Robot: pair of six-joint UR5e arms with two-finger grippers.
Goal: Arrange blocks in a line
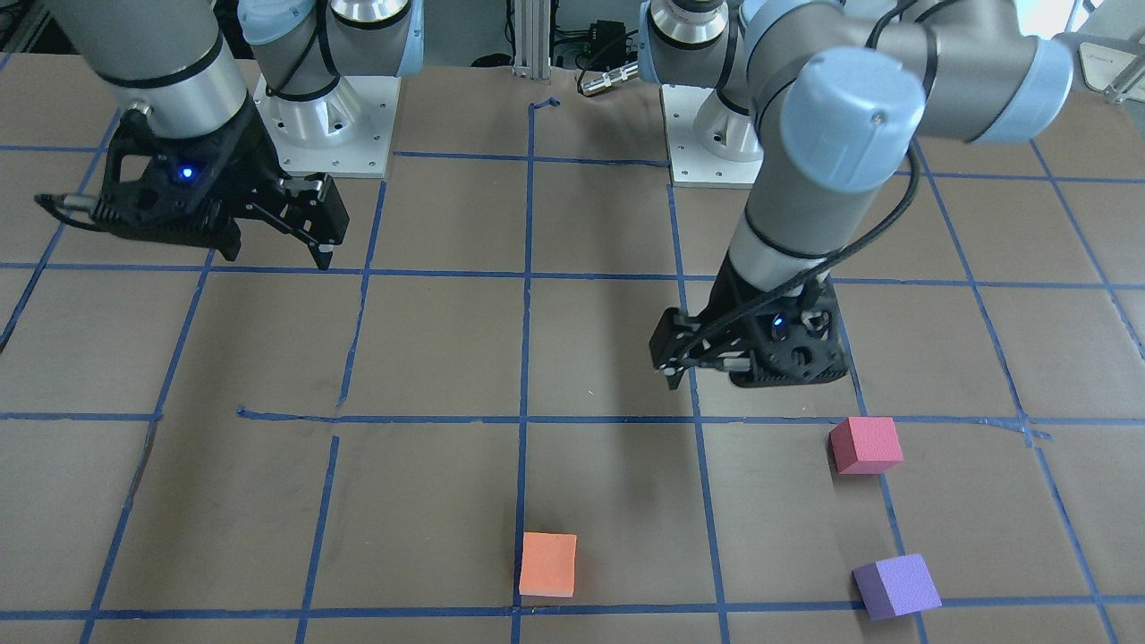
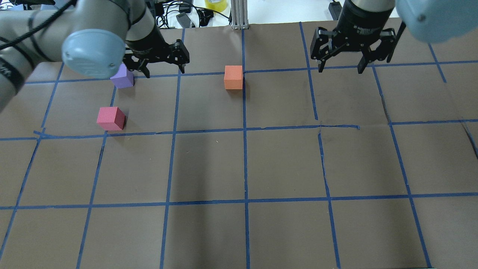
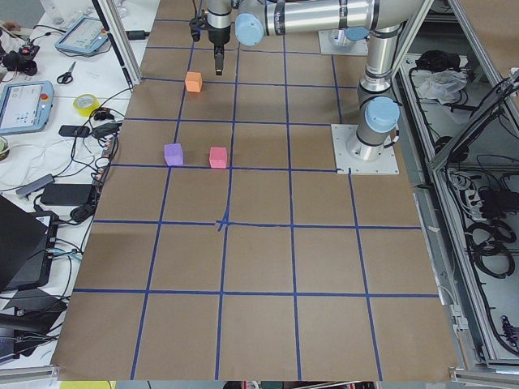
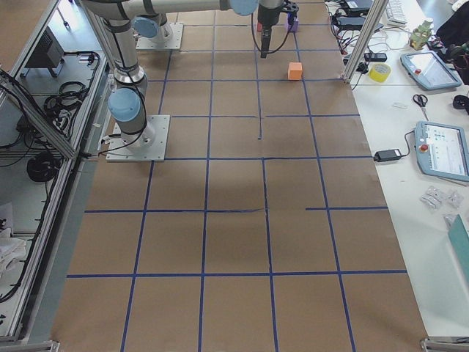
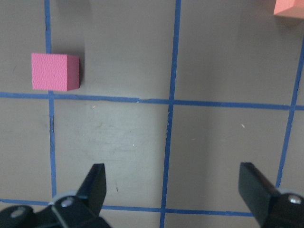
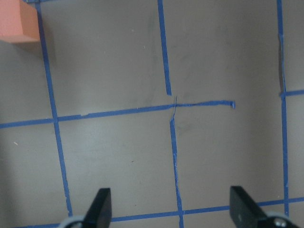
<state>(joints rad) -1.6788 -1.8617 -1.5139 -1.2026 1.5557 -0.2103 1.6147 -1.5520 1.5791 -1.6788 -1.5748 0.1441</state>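
**Two robot arms hover open-handed over three scattered foam blocks**

A wide bench (image 2: 239, 168) is covered in matte brown paper and marked into large squares by a grid of blue tape (image 2: 245, 164), which is torn and wrinkled in places.

Three small foam cubes sit on the side far from the robot. The orange block (image 2: 233, 77) rests in the corner of a square, just beside the centre tape line. The purple block (image 2: 122, 78) lies well apart from it toward the robot's left. The pinkish-red block (image 2: 111, 118) sits near the purple one, a little closer to the robot. Both are by the same tape line.

The left tool (image 2: 164, 71) hangs above the bench with its fingers spread wide and nothing between them. The pinkish-red block is ahead of it and off to one side. The right tool (image 2: 341, 69) is likewise spread and empty, above bare paper.

A white side bench (image 4: 399, 132) holds a teach pendant (image 4: 442, 150) whose screen text is too small to read. A roll of yellow tape (image 4: 379, 72) and scissors (image 4: 419, 101) lie there too.
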